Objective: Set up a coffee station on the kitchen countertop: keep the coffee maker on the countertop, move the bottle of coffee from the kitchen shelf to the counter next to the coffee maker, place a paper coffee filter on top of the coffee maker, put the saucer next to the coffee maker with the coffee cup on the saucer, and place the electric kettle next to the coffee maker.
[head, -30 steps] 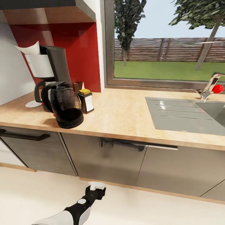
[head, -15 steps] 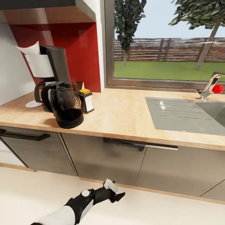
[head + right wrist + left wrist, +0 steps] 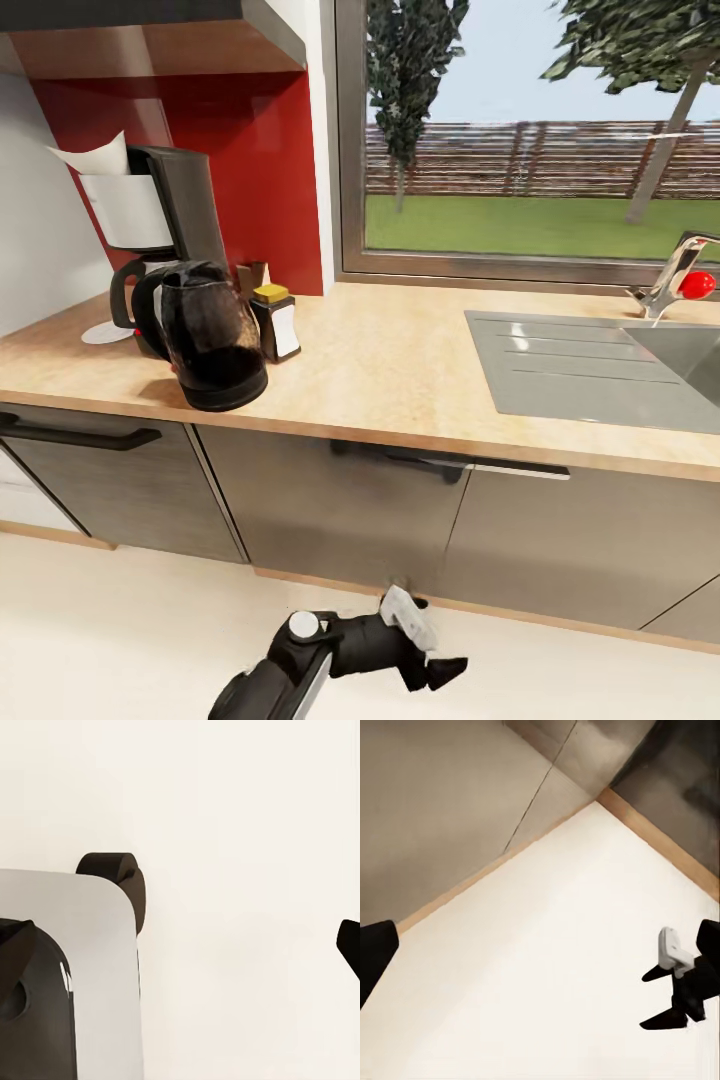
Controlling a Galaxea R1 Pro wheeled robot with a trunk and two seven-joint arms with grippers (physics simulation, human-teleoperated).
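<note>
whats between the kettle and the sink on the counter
Nothing: in the head view, bare countertop runs from the electric kettle to the sink.

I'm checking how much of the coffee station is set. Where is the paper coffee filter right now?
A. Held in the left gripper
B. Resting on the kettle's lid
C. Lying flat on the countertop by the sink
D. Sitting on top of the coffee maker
D: in the head view the paper coffee filter stands out of the basket at the top of the coffee maker, behind the electric kettle.
</note>
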